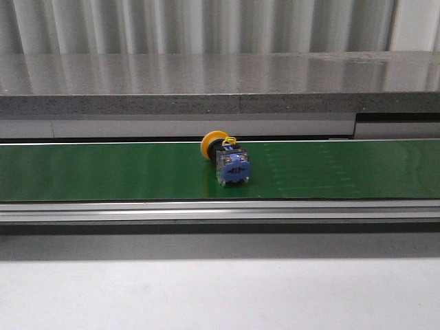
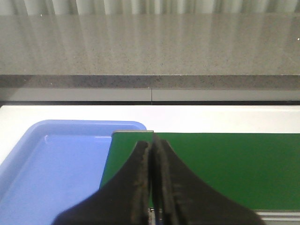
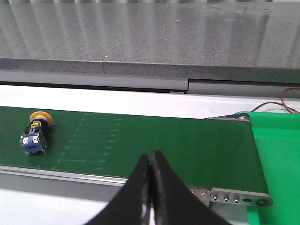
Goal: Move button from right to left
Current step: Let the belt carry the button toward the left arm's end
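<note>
The button (image 1: 227,159) lies on its side on the green conveyor belt (image 1: 103,172), about midway along the table (image 1: 206,289) between its left and right edges and toward the far edge. Its yellow-orange cap points toward the far edge and its blue block faces the near edge. Neither gripper touches it. The left gripper (image 2: 152,150) has its fingers pressed together with nothing between them, over the belt's left end beside a blue tray (image 2: 56,164). The right gripper (image 3: 151,161) is likewise closed on nothing, above the belt near its right end, well apart from the button.
</note>
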Robot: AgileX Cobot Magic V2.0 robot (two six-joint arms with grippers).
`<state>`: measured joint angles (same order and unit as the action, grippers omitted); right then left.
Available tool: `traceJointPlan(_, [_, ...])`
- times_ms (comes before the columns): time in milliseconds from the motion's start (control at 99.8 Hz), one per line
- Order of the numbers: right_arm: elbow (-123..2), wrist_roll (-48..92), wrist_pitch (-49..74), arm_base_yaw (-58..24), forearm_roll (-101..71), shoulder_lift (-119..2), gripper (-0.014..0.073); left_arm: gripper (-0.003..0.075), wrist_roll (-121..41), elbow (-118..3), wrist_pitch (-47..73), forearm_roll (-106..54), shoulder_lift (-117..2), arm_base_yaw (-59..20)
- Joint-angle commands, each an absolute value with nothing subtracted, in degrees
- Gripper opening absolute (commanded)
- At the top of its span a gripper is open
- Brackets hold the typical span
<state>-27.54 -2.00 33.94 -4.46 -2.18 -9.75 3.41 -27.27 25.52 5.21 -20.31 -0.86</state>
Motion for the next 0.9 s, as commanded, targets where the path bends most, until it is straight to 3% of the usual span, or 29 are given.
traceJointPlan(0, [-28.96,-1.4,29.46,-4.45,-2.45,-10.28,-0.0067,0.0104,3.52,-31.6,22.19,4.85,-25.6,-0.89])
traceJointPlan(150, [-28.96,-1.4,29.46,-4.45,-2.45,-10.28,-0.0067,0.0419,3.52,-34.9,21.66,4.3,-31.81,-0.89])
traceJointPlan(220, [-28.96,-1.4,29.46,-4.45,-2.45,-10.28,-0.0067,0.0487,3.52,-36.24,21.66,4.3,-34.5,-0.89])
traceJointPlan(391, [-28.96,-1.4,29.46,-4.45,-2.45,-10.28,-0.0067,0.049,3.52,-41.7,24.64,4.27,-41.47,-0.89])
traceJointPlan(752, [-28.96,-1.4,29.46,-4.45,-2.45,-10.28,-0.0067,0.0496,3.52,-57.76,43.08,-1.64,-58.25,-1.15])
traceJointPlan(892, [-28.96,-1.4,29.46,-4.45,-2.45,-10.28,-0.0067,0.0494,3.23,-59.13,40.91,-2.15,-62.45,-1.25])
